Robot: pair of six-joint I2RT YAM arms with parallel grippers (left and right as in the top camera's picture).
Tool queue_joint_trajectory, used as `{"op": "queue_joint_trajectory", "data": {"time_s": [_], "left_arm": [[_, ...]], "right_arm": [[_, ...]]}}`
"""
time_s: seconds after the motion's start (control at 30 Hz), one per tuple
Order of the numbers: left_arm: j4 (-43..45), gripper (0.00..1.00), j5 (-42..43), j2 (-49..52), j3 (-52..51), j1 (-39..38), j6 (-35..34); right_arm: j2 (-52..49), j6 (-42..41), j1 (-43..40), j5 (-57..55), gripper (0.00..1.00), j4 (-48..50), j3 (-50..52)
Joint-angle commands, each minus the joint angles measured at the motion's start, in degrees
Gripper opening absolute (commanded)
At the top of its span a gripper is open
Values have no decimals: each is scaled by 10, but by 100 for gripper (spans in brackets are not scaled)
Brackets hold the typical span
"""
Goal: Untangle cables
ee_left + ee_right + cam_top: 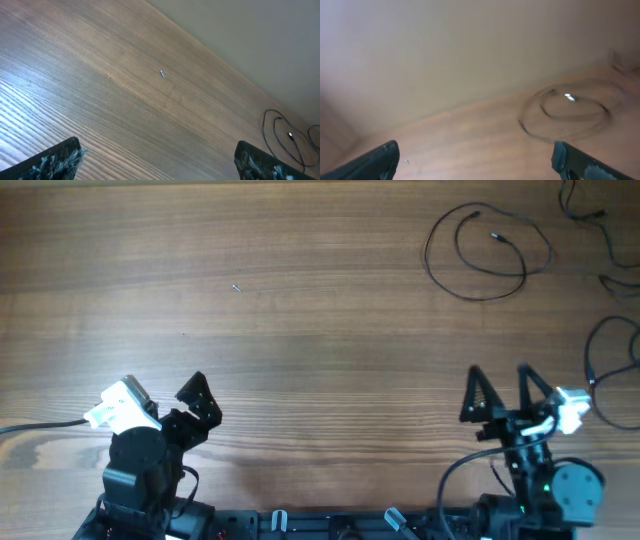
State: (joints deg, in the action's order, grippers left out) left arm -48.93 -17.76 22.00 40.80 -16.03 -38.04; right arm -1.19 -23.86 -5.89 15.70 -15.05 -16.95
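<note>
One thin black cable (480, 260) lies in loose loops at the far right of the table, its plug tip inside the loop. It also shows in the left wrist view (280, 137) and, blurred, in the right wrist view (570, 112). More black cables lie at the right edge: one at the top corner (585, 205) and one curving lower down (605, 350). My left gripper (185, 385) is open and empty at the near left. My right gripper (500, 385) is open and empty at the near right, well short of the looped cable.
A tiny metal speck (236, 288) lies on the wooden table (300, 330), also seen in the left wrist view (162, 74). A pale wall stands beyond the table's far edge (250, 40). The arm bases sit along the near edge.
</note>
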Motion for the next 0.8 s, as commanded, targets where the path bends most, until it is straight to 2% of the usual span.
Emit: {"op": "queue_joint_trajectory", "data": {"time_s": [0.0, 0.2, 0.33, 0.47, 0.77], "left_arm": [[2, 100, -10, -4, -4, -2, -6], [2, 100, -10, -4, -4, -2, -6], [2, 100, -10, -4, -4, -2, -6], [2, 100, -10, -4, -4, -2, -6], [2, 100, -10, -4, -4, -2, -6]], "right_arm": [[10, 55, 55, 24, 99, 94, 76], [10, 59, 82, -62, 100, 115, 147], [10, 115, 79, -68, 100, 158, 167], [9, 149, 46, -69, 100, 157, 167], [10, 242, 41, -89, 100, 153, 167]]}}
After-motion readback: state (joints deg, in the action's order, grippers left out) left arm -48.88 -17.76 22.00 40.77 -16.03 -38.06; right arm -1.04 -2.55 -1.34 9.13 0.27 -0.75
